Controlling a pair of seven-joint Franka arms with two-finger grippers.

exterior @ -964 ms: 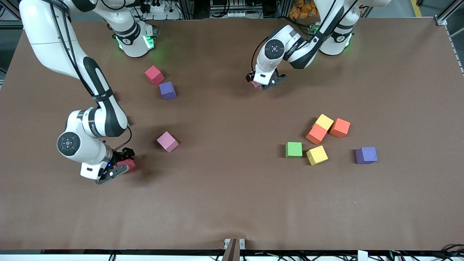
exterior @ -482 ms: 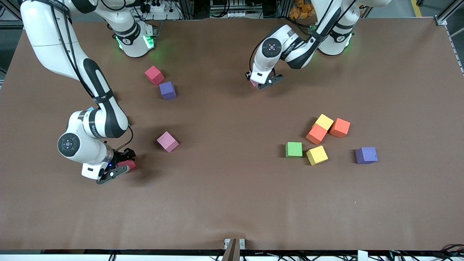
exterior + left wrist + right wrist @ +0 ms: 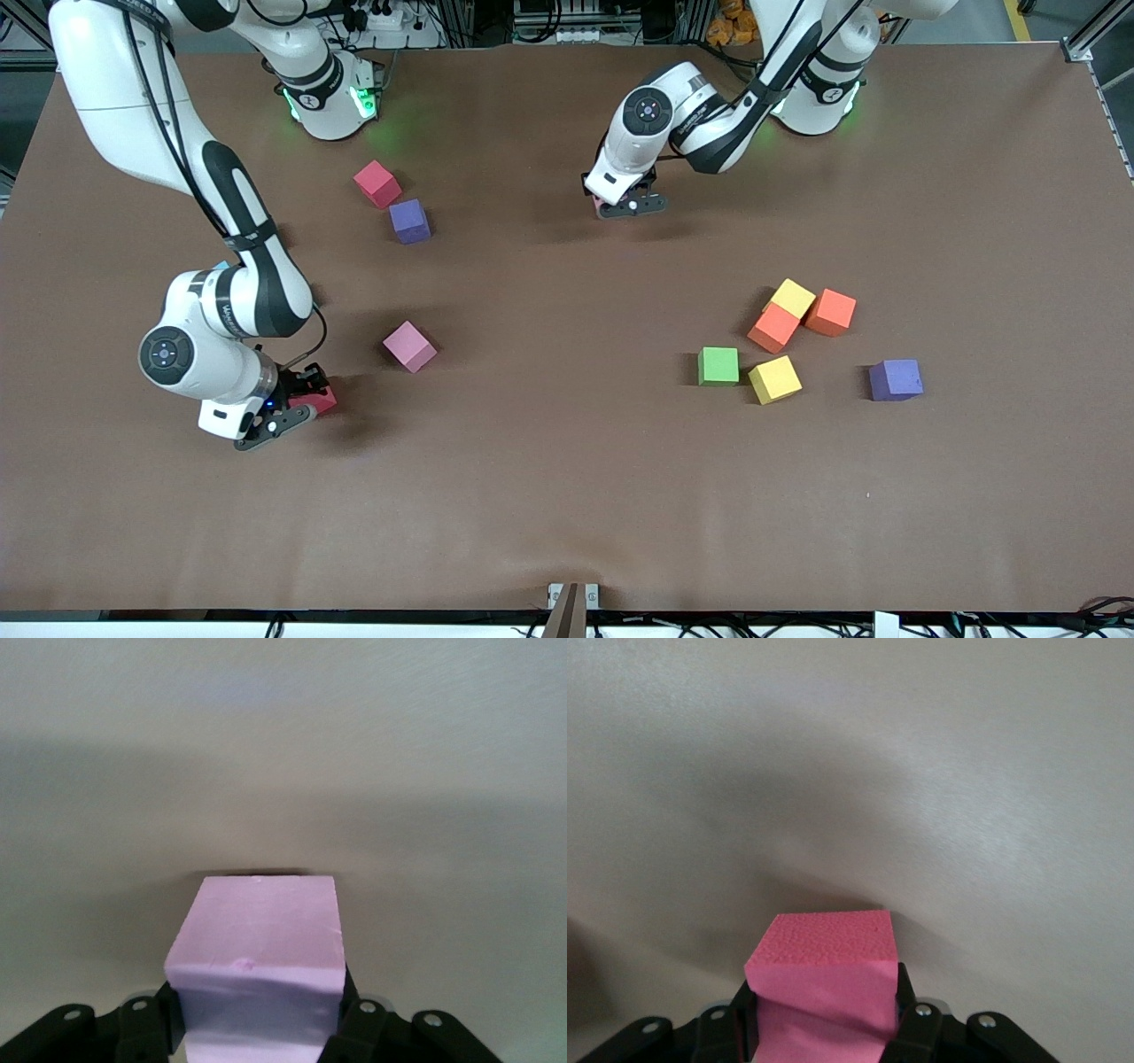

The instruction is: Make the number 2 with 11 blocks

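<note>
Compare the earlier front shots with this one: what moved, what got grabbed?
The left gripper closed its jaws on a pink block and carried it toward the right arm's end. The right gripper closed on a red block, barely shifting. The loose blocks on the table stayed put.

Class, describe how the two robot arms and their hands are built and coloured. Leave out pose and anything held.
Both arms are glossy white with black joint bands, round dark end caps and thin black cables alongside. Green lights glow at both bases. The left hand and the right hand each have a white body with black fingers; a small blue light shows on the right one.
</note>
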